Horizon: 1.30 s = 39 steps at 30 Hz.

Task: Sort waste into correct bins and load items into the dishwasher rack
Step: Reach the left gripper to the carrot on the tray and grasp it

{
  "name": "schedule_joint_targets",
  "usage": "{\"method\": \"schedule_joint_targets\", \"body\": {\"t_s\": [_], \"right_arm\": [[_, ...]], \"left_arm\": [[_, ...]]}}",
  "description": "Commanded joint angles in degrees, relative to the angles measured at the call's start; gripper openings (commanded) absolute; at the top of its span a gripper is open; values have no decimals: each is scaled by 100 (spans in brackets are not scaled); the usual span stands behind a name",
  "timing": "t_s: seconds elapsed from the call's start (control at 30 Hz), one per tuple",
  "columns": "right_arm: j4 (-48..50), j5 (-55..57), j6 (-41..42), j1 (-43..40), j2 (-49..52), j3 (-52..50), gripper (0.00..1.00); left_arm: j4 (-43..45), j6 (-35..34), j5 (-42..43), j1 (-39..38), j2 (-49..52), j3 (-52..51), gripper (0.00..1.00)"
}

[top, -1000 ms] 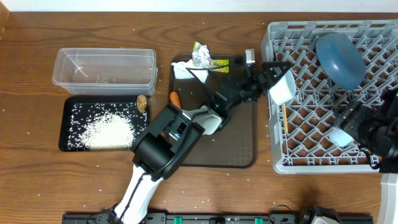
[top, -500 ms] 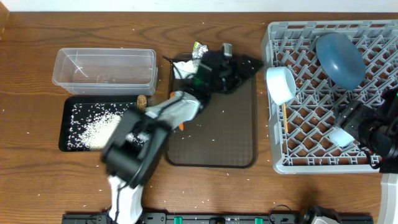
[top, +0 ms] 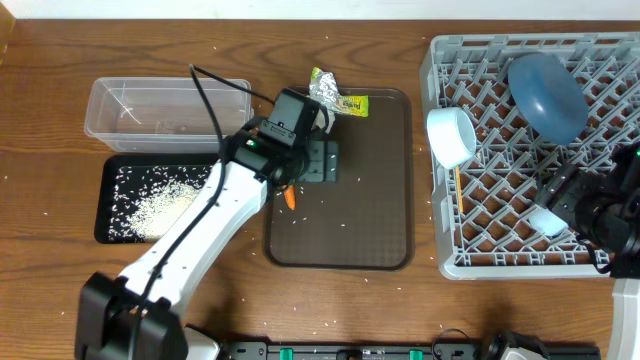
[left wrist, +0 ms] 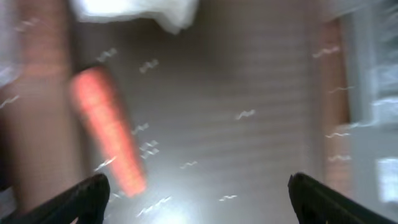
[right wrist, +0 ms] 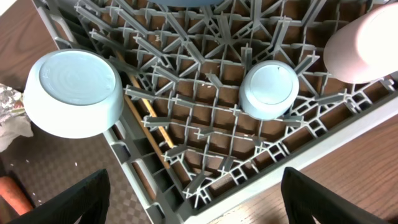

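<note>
Left tool [left wrist: 196, 190] wide, empty, over carrot stick [left wrist: 106, 137], right tool [right wrist: 194, 186] wide, empty, above rack [right wrist: 146, 177] edge

L gripper [top: 322, 162] let go of white bowl [top: 451, 136], swung back from rack [top: 520, 268] to over carrot stick [top: 289, 197].

The white bowl [top: 452, 137] leans on its side at the edge of the grey rack [top: 500, 262].

The overhead view is brightly and evenly lit and sharp throughout, with only soft shadows cast. The left wrist view is smeared by heavy motion blur; pale glare is seen just right of the streaked orange stick [left wrist: 109, 140]. The right wrist view is rendered crisp.
</note>
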Motion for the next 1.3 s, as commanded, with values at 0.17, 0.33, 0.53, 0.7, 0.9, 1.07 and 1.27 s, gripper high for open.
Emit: {"method": "schedule_joint_targets", "body": {"t_s": [0.17, 0.33, 0.53, 0.7, 0.9, 1.07, 1.27], "right_arm": [[-37, -9, -70, -35, -24, 74, 82], [-63, -7, -70, -33, -24, 74, 82], [-63, -7, -70, -33, -24, 74, 82], [-57, -7, -70, -33, -24, 74, 82], [-55, -4, -70, -31, -24, 74, 82], [-55, -4, -70, -33, -24, 74, 82], [-55, -2, -74, -33, -24, 74, 82]], "left_arm": [[122, -428, -1504, 15, 761, -243, 80], [505, -472, -1650, 26, 1381, -243, 77], [614, -474, -1679, 42, 1742, -243, 71], [756, -474, -1375, 35, 1952, -243, 56], [892, -468, -938, 37, 2214, -243, 47], [977, -468, -1202, 63, 2253, -243, 47], [1049, -398, -1193, 68, 2201, -219, 29]]}}
